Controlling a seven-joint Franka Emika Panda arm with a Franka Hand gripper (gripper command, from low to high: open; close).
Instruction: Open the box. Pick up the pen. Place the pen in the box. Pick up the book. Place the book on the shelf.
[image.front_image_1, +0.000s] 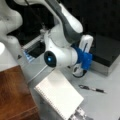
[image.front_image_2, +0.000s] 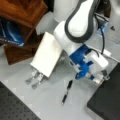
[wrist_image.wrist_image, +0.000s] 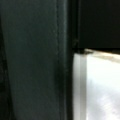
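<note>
From my remote seat I go from left to right. At a front view's left stands the shelf (image.front_image_1: 13, 92), a reddish-brown wooden board, and nothing of the task lies on it. Just beside it the book (image.front_image_1: 58, 96) leans on a small metal stand (image.front_image_1: 80, 115), tilted, with the wire binding on its lower left edge. I judge it light but a little floppy, so I would take it at a free edge, not at the middle of the cover.

Further right the pen (image.front_image_1: 92, 88) lies flat on the grey desk (image.front_image_1: 105, 105), apart from everything. It is slim, smooth and probably slippery, and it may roll; its silver middle section seems to me the best place to grip.

Above the pen hangs the gripper (image.front_image_2: 101, 77), behind its blue mount, close to the near edge of the box (image.front_image_1: 105, 51) at the right. I cannot tell how the jaws stand; they do not hold the pen or the book. The box shows only its black top and pale side, so I judge it closed. It looks stiff and rather heavy, and its latch is not visible to me.
</note>
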